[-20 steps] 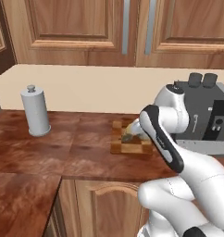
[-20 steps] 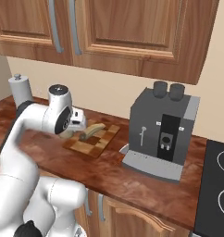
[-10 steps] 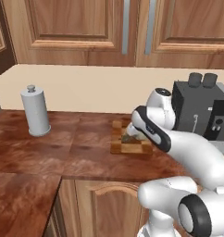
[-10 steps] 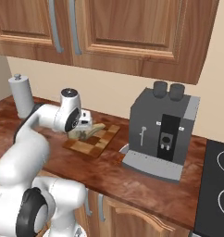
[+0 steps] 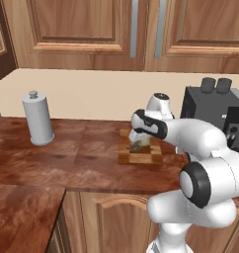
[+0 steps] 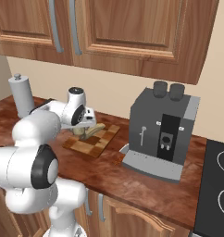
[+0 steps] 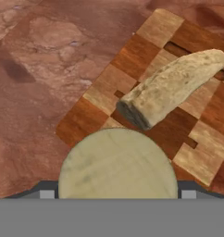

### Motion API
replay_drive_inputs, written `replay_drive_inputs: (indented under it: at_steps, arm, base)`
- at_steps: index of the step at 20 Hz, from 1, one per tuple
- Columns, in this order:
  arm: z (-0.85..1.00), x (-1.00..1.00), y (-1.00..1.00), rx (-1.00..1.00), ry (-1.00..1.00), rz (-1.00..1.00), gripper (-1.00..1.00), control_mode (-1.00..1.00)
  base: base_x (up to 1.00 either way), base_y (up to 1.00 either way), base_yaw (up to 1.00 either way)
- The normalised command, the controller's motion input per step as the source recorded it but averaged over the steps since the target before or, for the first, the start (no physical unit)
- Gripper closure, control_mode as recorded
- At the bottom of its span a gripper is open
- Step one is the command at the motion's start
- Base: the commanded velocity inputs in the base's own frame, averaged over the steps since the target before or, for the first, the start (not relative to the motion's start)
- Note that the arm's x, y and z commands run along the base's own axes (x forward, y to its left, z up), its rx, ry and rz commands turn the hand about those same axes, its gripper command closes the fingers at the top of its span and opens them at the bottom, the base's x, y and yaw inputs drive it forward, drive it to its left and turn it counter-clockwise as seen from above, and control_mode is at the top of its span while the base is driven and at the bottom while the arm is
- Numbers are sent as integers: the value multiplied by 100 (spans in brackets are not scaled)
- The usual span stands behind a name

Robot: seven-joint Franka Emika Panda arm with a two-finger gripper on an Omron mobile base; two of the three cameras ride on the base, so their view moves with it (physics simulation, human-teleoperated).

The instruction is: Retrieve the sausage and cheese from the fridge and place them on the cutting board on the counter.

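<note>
The claw (image 7: 117,194) is hanging low over the board (image 7: 178,92), which is lying on the tabletop (image 5: 67,158) near its back edge, between the grey canister (image 5: 37,118) and the coffee machine (image 6: 162,134). In the hand view the cheese (image 7: 117,164) is sitting as a pale round puck right between the finger mounts, its width filling the gap between them. The jaws are standing wide, about as wide as the puck, so they appear to be closed on it rather than free, though contact itself is hidden at the frame's bottom. The puck is hovering over the board's near edge, where the patchwork meets bare tabletop.

The sausage (image 7: 174,88) is lying on the board already, a pale tan, tapered piece, just beyond the cheese and apart from it.

Risks from here, as a judgement:
- Letting go now could be dropping the puck half off the board, since it is sitting over the edge rather than the middle.
- A round puck released on its rim could be rolling off the board.
- Pushing further in before release could be nudging the sausage toward the far edge.
- Coming down too hard could be shifting the board itself.
</note>
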Motion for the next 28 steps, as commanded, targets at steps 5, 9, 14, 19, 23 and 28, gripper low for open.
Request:
replay_drive_inputs:
  at_steps: [5, 9, 14, 19, 23, 28]
  arm:
    - [-41, 34, 22, -7, 0, 7, 100, -100]
    - [-49, 1, 18, -7, 0, 4, 100, -100]
    - [-34, 16, 6, 0, 0, 2, 100, -100]
    - [-22, 22, 3, 0, 0, 1, 100, -100]
    - [-21, 7, 8, 0, 0, 0, 100, -100]
    - [-25, -5, 2, 0, 0, 0, 100, -100]
  base:
    - [0, 0, 0]
    - [0, 0, 0]
    - [0, 0, 0]
    - [0, 0, 0]
    - [0, 0, 0]
    - [0, 0, 0]
